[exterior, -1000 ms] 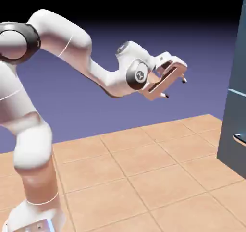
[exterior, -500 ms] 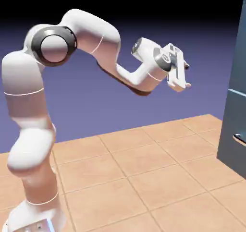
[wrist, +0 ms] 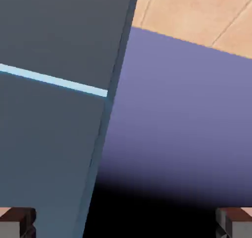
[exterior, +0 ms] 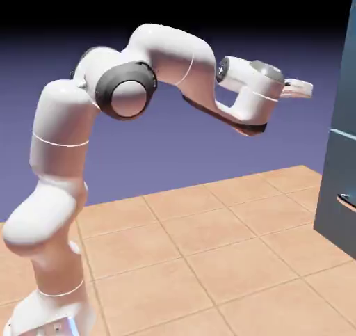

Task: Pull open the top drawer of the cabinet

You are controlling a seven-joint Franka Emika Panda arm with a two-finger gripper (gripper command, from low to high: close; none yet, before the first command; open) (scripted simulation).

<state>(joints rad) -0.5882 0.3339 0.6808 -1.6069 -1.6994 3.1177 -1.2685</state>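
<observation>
I see my arm point(exterior: 139, 98) arched high over the tiled counter point(exterior: 208, 244), with the tool point(exterior: 300, 88) held out level toward the cabinet point(exterior: 342, 154) and well above the counter surface. The tool sits in open air, apart from the cabinet, with a clear gap of backdrop between its tip and the cabinet's front edge. In the hand view the two fingertips point(wrist: 17, 221) sit at the far bottom corners, wide apart with nothing between them, so I read the tool as spread open and empty. The cabinet stands at the counter's right edge in the exterior view, only a narrow slice of it in frame. A pale seam point(exterior: 344, 134) crosses its front, and the panel above that seam is the top drawer point(exterior: 348, 77); I cannot see its handle from either camera. Lower down, a small silver handle point(exterior: 347, 201) pokes out at the frame's edge, belonging to the lower panel. In the hand view the cabinet's slate-blue face point(wrist: 54, 123) fills the left half, tilted, with the same pale seam point(wrist: 54, 81) running across it and ending at the cabinet's corner; to the right I see only backdrop and a wedge of counter tiles point(wrist: 197, 15).
</observation>
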